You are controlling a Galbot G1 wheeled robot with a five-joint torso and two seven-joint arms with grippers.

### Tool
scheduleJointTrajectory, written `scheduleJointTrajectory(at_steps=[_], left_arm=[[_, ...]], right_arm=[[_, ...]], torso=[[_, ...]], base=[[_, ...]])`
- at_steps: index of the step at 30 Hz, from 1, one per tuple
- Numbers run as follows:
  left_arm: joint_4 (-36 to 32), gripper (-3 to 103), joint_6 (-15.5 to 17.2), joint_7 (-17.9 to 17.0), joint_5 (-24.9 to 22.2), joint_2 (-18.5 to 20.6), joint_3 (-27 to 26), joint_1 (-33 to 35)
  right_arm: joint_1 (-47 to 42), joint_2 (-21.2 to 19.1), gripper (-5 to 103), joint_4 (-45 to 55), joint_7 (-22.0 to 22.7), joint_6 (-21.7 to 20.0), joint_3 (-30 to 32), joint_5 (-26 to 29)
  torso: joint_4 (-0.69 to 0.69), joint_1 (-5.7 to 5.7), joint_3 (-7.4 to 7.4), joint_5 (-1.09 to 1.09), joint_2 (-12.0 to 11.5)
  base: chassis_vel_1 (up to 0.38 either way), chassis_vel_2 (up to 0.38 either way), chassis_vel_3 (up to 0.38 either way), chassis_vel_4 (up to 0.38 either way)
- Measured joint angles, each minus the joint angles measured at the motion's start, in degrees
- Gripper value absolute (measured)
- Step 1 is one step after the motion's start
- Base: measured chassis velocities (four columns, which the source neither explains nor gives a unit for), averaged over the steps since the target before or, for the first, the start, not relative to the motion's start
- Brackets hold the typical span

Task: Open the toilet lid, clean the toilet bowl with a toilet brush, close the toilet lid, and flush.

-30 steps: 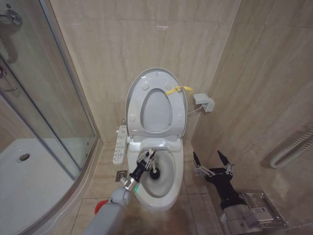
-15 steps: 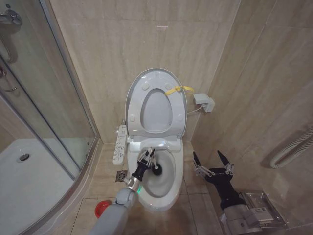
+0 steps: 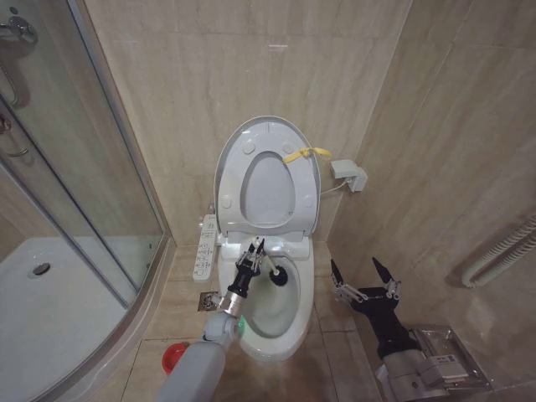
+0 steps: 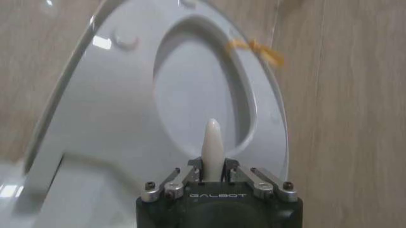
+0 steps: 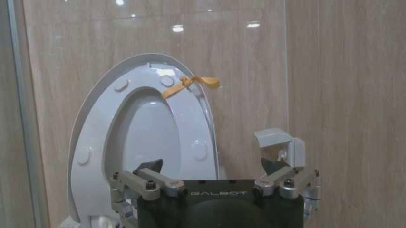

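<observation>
The left gripper (image 3: 255, 249) is gripping the brush (image 3: 279, 273) handle, holding its head in the bowl (image 3: 272, 314) at twelve o'clock for scrubbing; the lid (image 3: 266, 132) is standing upright (clearing access). Right gripper (image 3: 363, 274) is idling at three o'clock, fingers spread.

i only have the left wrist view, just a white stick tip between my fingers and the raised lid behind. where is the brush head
Observer: In the head view, the dark round bristle head of the toilet brush is inside the white glossy ceramic toilet bowl, near its back wall, held by the left gripper.
Operator: is the lid fully up
Observer: Yes, the large white plastic toilet lid stands against the beige tiled wall, with the ring seat raised too.
Operator: where's my other arm
Observer: The right gripper hangs open beside the toilet, holding nothing.
</observation>
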Motion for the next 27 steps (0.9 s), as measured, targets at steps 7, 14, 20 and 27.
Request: scheduleJointTrajectory(at_steps=[7, 14, 20, 27], left_arm=[[4.1, 21, -1.9, 0.8, -0.52, -0.74, -0.03, -1.57], [0.05, 21, 0.24, 0.2, -3.27, -1.63, 0.78, -2.3], [3.46, 21, -0.11, 0.45, -4.19, -2.35, 0.99, -2.0], [4.67, 21, -1.42, 0.77, -3.68, -2.54, 0.35, -2.23]], right_arm=[[0.0, 0.0, 100, 0.0, 0.0, 0.0, 0.0, 0.0], [0.0, 0.0, 100, 0.0, 0.0, 0.0, 0.0, 0.0], [0.0, 0.0, 100, 0.0, 0.0, 0.0, 0.0, 0.0], [0.0, 0.0, 100, 0.0, 0.0, 0.0, 0.0, 0.0]], torso=[[0.0, 0.0, 0.0, 0.0, 0.0], [-0.02, 0.0, 0.0, 0.0, 0.0], [0.0, 0.0, 0.0, 0.0, 0.0], [0.0, 0.0, 0.0, 0.0, 0.0]], base=[[0.0, 0.0, 0.0, 0.0], [0.0, 0.0, 0.0, 0.0], [0.0, 0.0, 0.0, 0.0], [0.0, 0.0, 0.0, 0.0]])
